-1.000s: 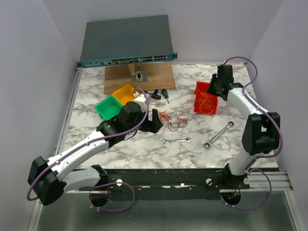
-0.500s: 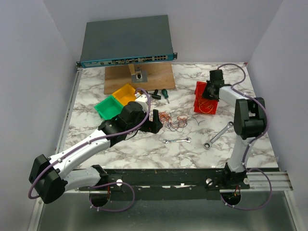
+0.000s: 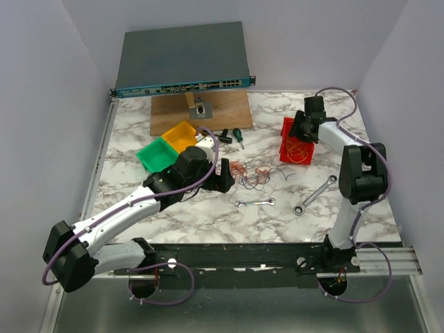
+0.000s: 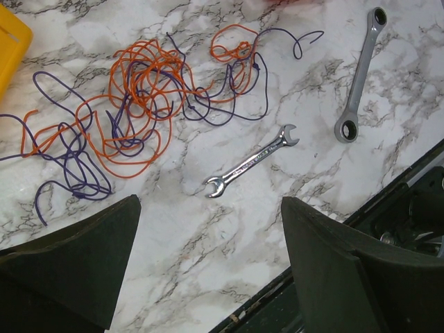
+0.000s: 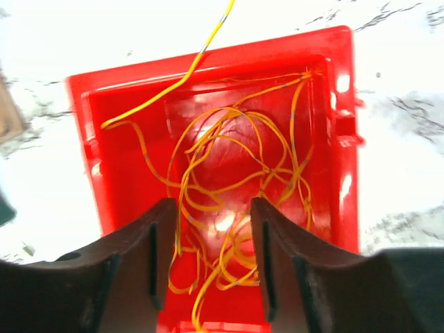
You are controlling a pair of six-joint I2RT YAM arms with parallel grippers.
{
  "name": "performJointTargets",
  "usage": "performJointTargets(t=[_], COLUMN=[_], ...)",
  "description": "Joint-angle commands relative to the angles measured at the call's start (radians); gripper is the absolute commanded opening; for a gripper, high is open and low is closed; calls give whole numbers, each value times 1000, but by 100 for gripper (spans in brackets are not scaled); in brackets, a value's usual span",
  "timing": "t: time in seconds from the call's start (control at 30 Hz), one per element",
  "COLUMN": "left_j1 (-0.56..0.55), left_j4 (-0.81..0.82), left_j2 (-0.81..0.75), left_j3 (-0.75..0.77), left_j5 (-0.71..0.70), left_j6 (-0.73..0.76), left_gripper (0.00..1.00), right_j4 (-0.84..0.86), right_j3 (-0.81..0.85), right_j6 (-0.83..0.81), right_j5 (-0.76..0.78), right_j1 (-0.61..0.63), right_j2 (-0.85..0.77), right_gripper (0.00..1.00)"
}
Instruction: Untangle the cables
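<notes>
Cables [image 4: 139,90], orange and purple, lie knotted on the table [image 4: 173,270] just past a wrench [image 4: 251,161]. The left gripper [image 4: 209,222] hovers wide open and empty; grab the whole clump and the knots probably tighten. Farther off, the right gripper [image 5: 211,208], half open and empty, hangs over yellow strands [image 5: 229,166] in the bin [image 5: 333,139]. It could snag the lot or tip it.

No readable text, wrench [image 4: 251,161] shank marks too small, network switch [image 3: 182,59] front labels blurred
</notes>
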Motion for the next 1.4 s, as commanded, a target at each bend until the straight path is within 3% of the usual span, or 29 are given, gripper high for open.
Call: performJointTargets(t=[0.0, 0.27, 0.43, 0.6, 0.7, 0.9, 1.37], left_j1=[-3, -3, -1, 1, 21, 62, 125], left_j4=[7, -38, -67, -77, -47, -38, -39], left_j2=[6, 93, 183, 228, 241, 338, 623], left_j3=[26, 79, 134, 157, 143, 187, 397], left_j5=[6, -36, -72, -131, -116, -60, 6], left_j6=[15, 31, 43, 62, 64, 58, 28], left_gripper=[86, 86, 86, 85, 84, 82, 62], right_j4=[-49, -63, -21, 49, 118, 151, 453], right_j3=[-38, -174, -330, -481, -559, -579, -522], right_j6=[-21, -31, -51, -70, -64, -41, -62], right_j5=[10, -95, -233, -307, -316, -256, -351], right_j1=[0, 6, 102, 235, 285, 350, 387], right_j2=[-171, -408, -568, -631, -625, -532, -339], right_gripper=[58, 76, 75, 67, 62, 63, 54])
